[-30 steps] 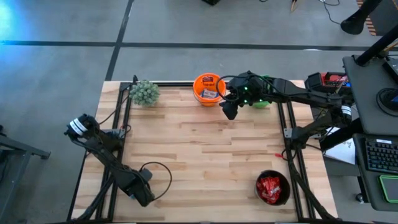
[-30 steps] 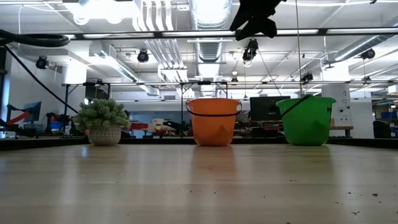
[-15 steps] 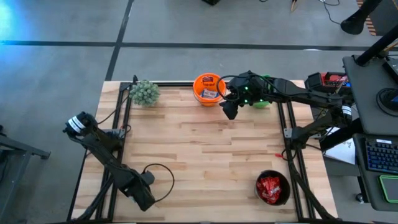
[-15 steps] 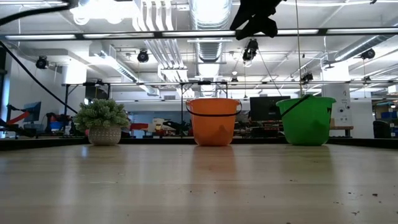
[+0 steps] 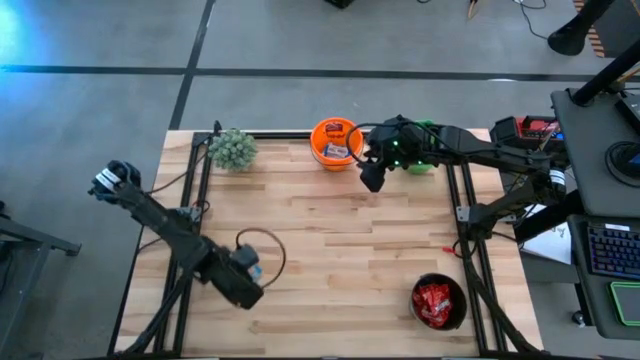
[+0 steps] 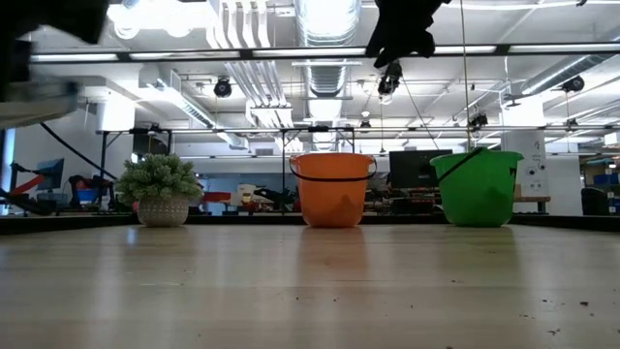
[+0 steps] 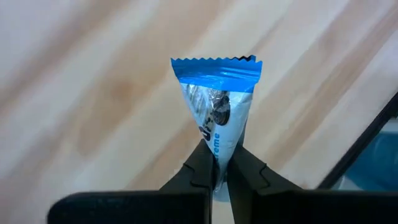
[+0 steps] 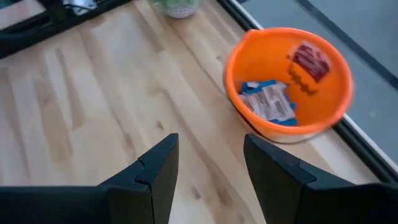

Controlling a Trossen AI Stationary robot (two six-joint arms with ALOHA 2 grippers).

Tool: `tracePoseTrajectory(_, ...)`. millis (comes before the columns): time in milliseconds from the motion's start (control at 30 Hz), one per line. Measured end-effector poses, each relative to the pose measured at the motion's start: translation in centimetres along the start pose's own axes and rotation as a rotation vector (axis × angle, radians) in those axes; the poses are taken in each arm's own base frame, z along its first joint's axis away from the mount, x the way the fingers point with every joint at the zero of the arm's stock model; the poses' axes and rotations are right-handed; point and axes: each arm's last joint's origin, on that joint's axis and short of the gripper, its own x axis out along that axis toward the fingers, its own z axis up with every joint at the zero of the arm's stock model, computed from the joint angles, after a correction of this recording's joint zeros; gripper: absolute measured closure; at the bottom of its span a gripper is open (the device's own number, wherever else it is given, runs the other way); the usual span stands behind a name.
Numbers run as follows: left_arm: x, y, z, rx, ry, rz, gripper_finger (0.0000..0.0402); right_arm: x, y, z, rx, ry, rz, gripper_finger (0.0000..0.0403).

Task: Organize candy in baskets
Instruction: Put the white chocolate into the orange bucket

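My left gripper (image 5: 250, 276) is over the table's near left part, shut on a blue-and-white candy bar (image 7: 217, 99). My right gripper (image 5: 372, 180) hovers open just right of the orange basket (image 5: 335, 143), which holds a blue-and-white bar (image 8: 267, 102) and a red packet (image 8: 310, 59). The right arm hides most of the green basket (image 5: 424, 163), which the low view shows whole as the green basket (image 6: 477, 187). The black basket (image 5: 438, 302), at the near right, is full of red packets. My left gripper pinches the blue-and-white bar between its two fingers (image 7: 200, 171) at one end of the wrapper (image 7: 216, 151). The fingers point down at the table, along the bar's length. The rest of the bar sticks out past the fingertips, its crimped blue end (image 7: 214, 67) farthest out, touching nothing.
A small potted plant (image 5: 233, 148) stands at the far left, beside the orange basket. Black frame rails (image 5: 200, 190) run along the table's left and right sides. Bare wood (image 5: 330, 240) spreads between the baskets.
My left gripper has moved toward the table's far edge and a little to the right, with the bar in its fingers, while its arm has swung out over the left edge.
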Motion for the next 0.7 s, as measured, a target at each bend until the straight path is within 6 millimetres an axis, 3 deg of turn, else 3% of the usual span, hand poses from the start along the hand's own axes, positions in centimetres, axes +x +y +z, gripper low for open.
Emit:
tracePoseTrajectory(533, -5.8, 3.5, 10.3, 0.132, -0.483, -0.109, 0.0401, 0.0, 1.6, 1.8, -0.186, -0.146, 0.435, 0.0229)
tracePoseTrajectory(700, -7.1, 3.8, 13.0, 0.205, -0.655, -0.150, 0.0401, 0.6, 2.0, 2.9, -0.246, -0.260, 0.477, 0.0229)
